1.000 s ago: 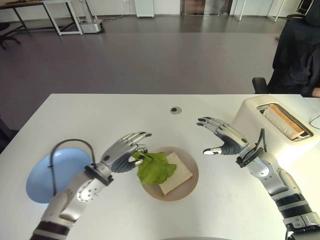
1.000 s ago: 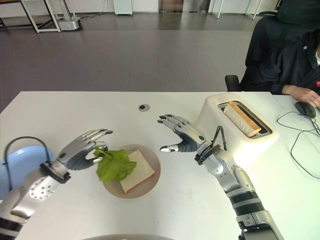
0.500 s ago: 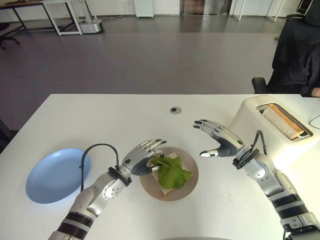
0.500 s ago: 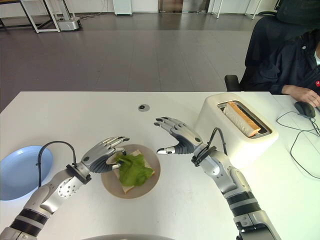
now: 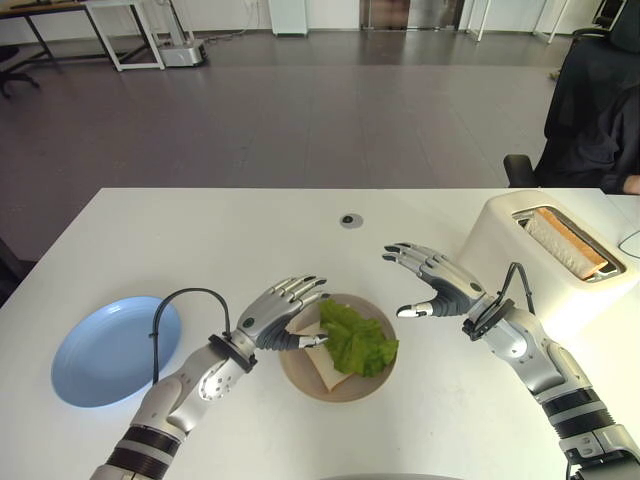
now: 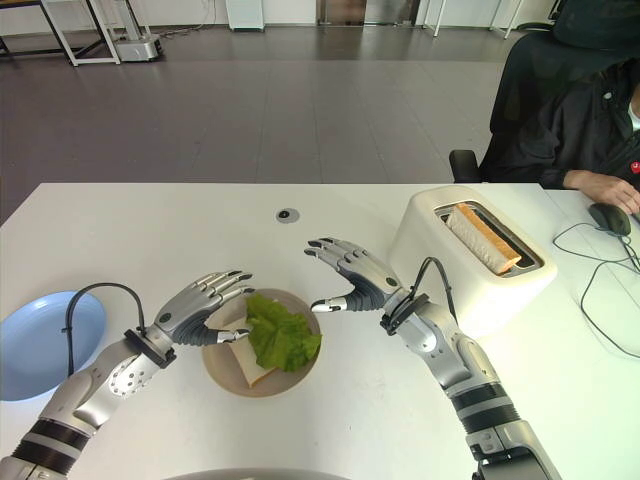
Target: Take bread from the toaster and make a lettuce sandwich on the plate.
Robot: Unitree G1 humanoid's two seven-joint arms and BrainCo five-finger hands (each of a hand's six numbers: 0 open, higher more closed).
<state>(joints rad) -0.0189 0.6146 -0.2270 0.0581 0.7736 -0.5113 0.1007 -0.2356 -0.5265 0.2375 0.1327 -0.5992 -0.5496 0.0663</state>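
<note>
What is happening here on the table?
A humanoid robot is making a sandwich. A green lettuce leaf lies on a pale bread slice on the round brown plate. Its left hand is open beside the leaf; its right hand hovers open next to the plate. Another bread slice waits in the white toaster.

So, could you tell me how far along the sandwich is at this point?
Done: one bread slice lies on the brown plate with the lettuce on top. In hand: nothing; the left hand is open beside the plate, the right hand open between plate and toaster. Left: the second slice, in the toaster, goes on top.
</note>
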